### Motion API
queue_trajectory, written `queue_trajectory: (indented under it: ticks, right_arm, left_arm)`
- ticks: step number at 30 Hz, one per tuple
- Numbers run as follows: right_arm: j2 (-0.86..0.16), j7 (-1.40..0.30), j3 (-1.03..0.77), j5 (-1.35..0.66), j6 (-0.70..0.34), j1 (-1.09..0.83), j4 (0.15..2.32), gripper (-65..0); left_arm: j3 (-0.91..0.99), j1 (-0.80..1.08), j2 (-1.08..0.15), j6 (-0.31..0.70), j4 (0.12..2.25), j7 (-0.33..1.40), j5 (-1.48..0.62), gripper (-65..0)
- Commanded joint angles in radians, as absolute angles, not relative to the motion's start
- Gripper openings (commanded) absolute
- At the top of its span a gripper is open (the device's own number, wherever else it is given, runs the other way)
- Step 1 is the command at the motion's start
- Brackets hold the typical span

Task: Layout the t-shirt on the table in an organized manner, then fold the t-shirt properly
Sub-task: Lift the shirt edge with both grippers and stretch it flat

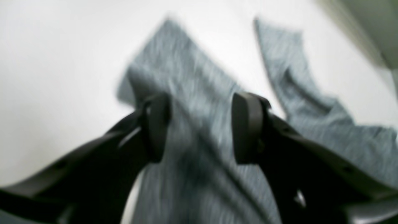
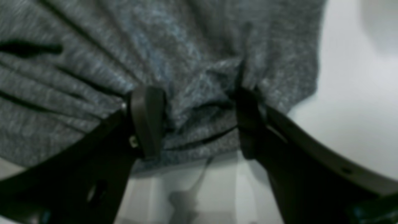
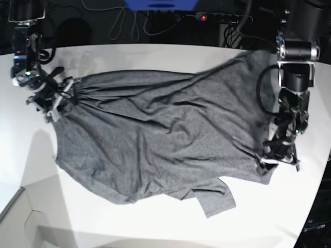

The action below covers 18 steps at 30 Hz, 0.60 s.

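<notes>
Both arms are at the grey t-shirt (image 3: 155, 134) lying across the white table (image 3: 134, 54) — right gripper (image 2: 199, 124) part open around bunched fabric at one edge, left gripper (image 1: 200, 127) part open at the opposite edge

Dark backdrop behind the far edge, cables (image 3: 124, 23) looped against it. Blue panel (image 3: 160, 4) top centre, power strip (image 3: 222, 18) with a red light beside it. Pale boxy surface (image 3: 20, 217) at lower left corner. Lighting even, soft shadows.

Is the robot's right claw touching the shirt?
Touching. In the right wrist view, the right gripper has bunched shirt fabric loose between its parted fingers.
</notes>
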State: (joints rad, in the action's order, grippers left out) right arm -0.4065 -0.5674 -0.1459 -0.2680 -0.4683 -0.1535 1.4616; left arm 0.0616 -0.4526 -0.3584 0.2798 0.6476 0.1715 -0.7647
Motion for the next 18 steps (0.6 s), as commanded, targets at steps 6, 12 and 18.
queue_trajectory:
  ticks: [6,12,18]
  right_arm:
    - [-0.371,-0.562,-0.311,-0.272,-0.466,-0.185,1.669,-27.4]
    - [-0.282,-0.564,-0.321,-0.271,-0.466,-0.300,1.865,-27.4]
    - [-0.194,-0.564,-0.320,-0.271,-0.466,-0.363,1.911,-27.4]
  left_arm:
    - [0.070,-0.354,-0.418,0.280,0.958,0.153,-0.782,-33.1]
    - [0.193,-0.013,-0.417,0.278,1.336,0.154,-0.783,-33.2]
    - [0.354,0.332,-0.326,0.278,1.581,0.154,-0.776,-33.1]
